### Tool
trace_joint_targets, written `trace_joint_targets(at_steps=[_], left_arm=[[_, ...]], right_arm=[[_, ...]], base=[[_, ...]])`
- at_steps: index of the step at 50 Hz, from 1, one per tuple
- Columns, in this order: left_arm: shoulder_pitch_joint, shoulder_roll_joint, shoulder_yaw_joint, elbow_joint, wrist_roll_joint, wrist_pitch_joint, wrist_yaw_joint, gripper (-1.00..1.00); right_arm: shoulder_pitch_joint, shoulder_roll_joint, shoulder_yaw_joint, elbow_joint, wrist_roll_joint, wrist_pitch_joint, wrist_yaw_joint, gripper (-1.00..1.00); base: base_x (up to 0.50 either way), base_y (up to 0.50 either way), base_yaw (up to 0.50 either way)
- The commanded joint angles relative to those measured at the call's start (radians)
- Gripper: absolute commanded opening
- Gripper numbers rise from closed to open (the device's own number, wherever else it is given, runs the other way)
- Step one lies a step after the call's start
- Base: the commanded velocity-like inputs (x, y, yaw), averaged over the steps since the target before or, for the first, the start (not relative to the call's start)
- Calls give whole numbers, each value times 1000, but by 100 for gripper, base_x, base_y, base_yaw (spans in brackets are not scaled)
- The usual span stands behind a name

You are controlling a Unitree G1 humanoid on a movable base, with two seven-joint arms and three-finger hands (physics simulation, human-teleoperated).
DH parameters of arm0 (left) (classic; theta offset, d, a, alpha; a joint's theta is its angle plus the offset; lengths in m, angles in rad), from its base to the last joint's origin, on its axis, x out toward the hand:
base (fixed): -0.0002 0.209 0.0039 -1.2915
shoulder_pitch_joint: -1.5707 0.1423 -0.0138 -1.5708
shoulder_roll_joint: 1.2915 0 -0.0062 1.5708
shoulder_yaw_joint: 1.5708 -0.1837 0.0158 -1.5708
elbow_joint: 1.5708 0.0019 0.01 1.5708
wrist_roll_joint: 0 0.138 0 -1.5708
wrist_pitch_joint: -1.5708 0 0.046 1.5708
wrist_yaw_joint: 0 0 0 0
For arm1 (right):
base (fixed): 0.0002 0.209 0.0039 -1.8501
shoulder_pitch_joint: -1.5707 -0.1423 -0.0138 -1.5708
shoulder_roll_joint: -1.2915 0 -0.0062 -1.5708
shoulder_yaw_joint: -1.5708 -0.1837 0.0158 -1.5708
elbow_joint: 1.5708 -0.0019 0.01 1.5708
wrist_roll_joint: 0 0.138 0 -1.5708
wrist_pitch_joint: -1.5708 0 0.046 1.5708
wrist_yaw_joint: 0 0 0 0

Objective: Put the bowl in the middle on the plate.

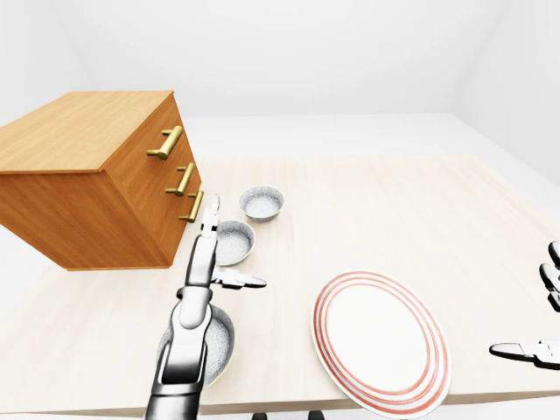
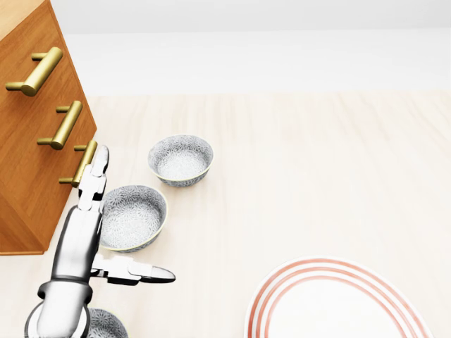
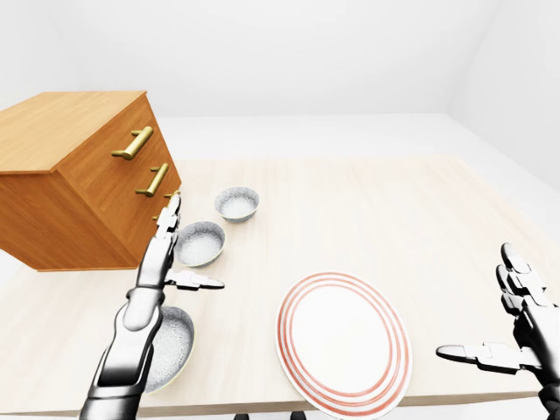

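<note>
The left robot hand [image 2: 95, 211] hung spread beside the middle bowl [image 2: 131, 217], seemingly lining up a grasp. That bowl sat on the bench [image 1: 420, 210], left of the plate [image 1: 381, 341]. The right robot hand [image 3: 516, 337] waited spread, well clear.

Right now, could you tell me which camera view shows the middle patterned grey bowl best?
The head view: the middle patterned grey bowl appears large, its inner pattern clear, with only its left rim covered by the silver left hand. The left-eye and right-eye views show the same bowl smaller, with that hand overlapping its left edge.
</note>
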Motion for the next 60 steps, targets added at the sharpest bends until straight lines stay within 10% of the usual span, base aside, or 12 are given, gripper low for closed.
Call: trace_joint_targets(at_steps=[1, 6, 11, 21, 22, 26, 60], left_arm=[[-75, 34, 11, -61, 209, 21, -43, 100], [-90, 47, 11, -81, 260, 24, -76, 100], [-182, 101, 17, -64, 443, -24, -191, 100], [-183, 83, 34, -61, 460, -40, -205, 100], [-261, 147, 8, -42, 578, -65, -254, 100], [-286, 147, 24, -19, 668, -128, -297, 100], [-321, 151, 48, 68, 734, -105, -429, 100]], right_arm=[[0, 1, 0, 2, -1, 0, 0, 100], [1, 1, 0, -1, -1, 0, 0, 100], [0, 1, 1, 8, -1, 0, 0, 100], [1, 0, 1, 8, -1, 0, 0, 100], [-2, 0, 2, 12, 0, 0, 0, 100], [-2, -2, 2, 3, -1, 0, 0, 100], [2, -1, 11, 23, -21, 0, 0, 100]], base=[[0, 0, 0], [0, 0, 0], [0, 0, 0], [0, 0, 0], [0, 0, 0], [0, 0, 0], [0, 0, 0]])
